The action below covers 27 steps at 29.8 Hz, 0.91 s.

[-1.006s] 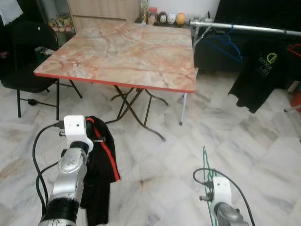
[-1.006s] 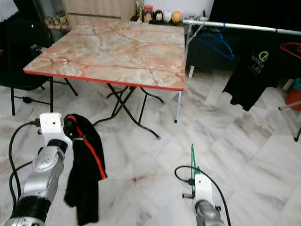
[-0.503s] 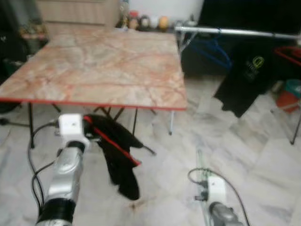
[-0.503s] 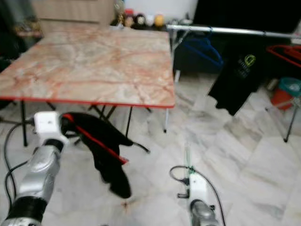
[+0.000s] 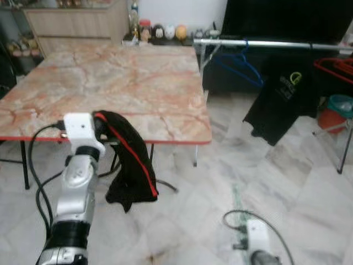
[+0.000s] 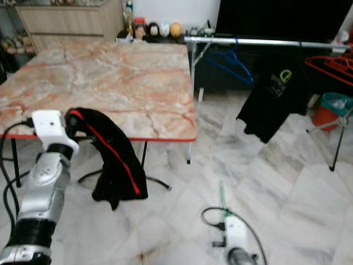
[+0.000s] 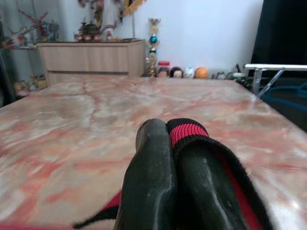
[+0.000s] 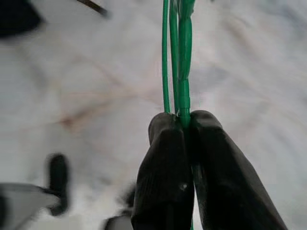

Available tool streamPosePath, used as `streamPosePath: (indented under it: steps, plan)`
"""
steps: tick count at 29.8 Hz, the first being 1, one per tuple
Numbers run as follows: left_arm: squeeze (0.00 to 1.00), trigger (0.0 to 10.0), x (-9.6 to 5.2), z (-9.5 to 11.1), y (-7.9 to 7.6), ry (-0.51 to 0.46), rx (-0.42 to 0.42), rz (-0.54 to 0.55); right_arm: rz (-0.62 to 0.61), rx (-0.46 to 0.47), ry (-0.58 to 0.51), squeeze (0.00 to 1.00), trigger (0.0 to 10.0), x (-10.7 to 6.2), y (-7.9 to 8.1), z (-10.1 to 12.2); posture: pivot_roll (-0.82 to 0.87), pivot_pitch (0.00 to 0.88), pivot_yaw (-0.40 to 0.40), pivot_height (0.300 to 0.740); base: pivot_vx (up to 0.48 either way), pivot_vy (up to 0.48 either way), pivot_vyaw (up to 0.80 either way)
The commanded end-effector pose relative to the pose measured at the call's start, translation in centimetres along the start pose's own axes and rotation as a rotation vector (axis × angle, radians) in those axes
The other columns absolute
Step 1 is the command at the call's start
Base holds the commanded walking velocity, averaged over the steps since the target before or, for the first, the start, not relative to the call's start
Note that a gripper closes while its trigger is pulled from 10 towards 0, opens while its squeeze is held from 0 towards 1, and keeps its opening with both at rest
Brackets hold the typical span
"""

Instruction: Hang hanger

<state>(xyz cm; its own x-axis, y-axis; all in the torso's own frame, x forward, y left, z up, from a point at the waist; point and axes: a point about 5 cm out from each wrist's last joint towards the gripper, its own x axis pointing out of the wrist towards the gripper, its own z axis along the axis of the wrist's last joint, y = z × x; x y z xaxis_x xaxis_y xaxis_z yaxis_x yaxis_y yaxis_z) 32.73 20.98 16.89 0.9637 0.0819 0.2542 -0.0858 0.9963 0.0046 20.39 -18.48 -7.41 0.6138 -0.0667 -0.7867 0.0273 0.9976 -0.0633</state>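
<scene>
Pinched tight in the right gripper [image 8: 184,120] near the floor, the green hanger [image 8: 175,57] could easily get dropped; the black garment [image 5: 129,163], clamped by the left gripper [image 7: 175,139], might snag the table [image 5: 165,94].

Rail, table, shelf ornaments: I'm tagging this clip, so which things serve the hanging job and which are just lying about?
Job:
- left gripper, shut on the black garment
- right gripper, shut on the green hanger
- clothes rail

Lying about:
- marble table
- blue hanger
- black T-shirt on the rail
- ornaments
</scene>
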Motion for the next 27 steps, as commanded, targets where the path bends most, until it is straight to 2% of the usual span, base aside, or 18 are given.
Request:
streamPosePath:
  steps: [1,8,14,16,17,19,21,27]
  plan:
    - [0.00,10.0,0.3,0.7,-1.1,-0.028,-0.017,-0.028,-0.041,0.003,0.038,0.00,10.0,-0.3,-1.8,-1.2,0.03,0.000,-0.020,0.740,0.454,0.000,0.00]
    - [0.00,10.0,0.5,1.2,-1.2,-0.034,-0.007,-0.041,-0.042,-0.012,0.055,0.00,10.0,-0.4,-2.3,-1.7,0.03,0.000,-0.018,0.740,0.455,0.000,0.00]
    - [0.00,10.0,1.6,3.2,-1.1,-0.093,0.005,-0.044,-0.034,-0.023,0.058,0.00,10.0,-0.4,-2.4,-1.7,0.04,0.000,-0.019,0.740,0.456,0.000,0.00]
    - [0.00,10.0,3.3,5.5,-0.7,-0.146,0.010,-0.034,-0.031,-0.025,0.058,0.00,10.0,-0.4,-2.4,-1.7,0.04,0.000,-0.020,0.740,0.458,0.000,0.00]
    - [0.00,10.0,3.3,5.5,-0.7,-0.146,0.010,-0.034,-0.031,-0.025,0.058,0.00,10.0,-0.4,-2.4,-1.7,0.04,0.000,-0.020,0.740,0.458,0.000,0.00]
    - [0.00,10.0,5.1,8.3,-0.5,-0.213,0.035,-0.050,-0.028,-0.027,0.059,0.00,10.0,-0.4,-2.4,-1.7,0.05,0.000,-0.019,0.740,0.458,0.000,0.00]
    - [0.00,10.0,6.0,9.8,-0.5,-0.247,0.054,-0.062,-0.027,-0.027,0.060,0.00,10.0,-0.4,-2.3,-1.7,0.05,0.000,-0.018,0.740,0.458,0.000,0.00]
    - [0.00,10.0,8.9,16.2,-0.4,-0.389,0.049,-0.076,-0.013,-0.031,0.056,0.00,10.0,-0.3,-1.3,-1.5,0.07,0.000,-0.015,0.740,0.439,0.000,0.00]
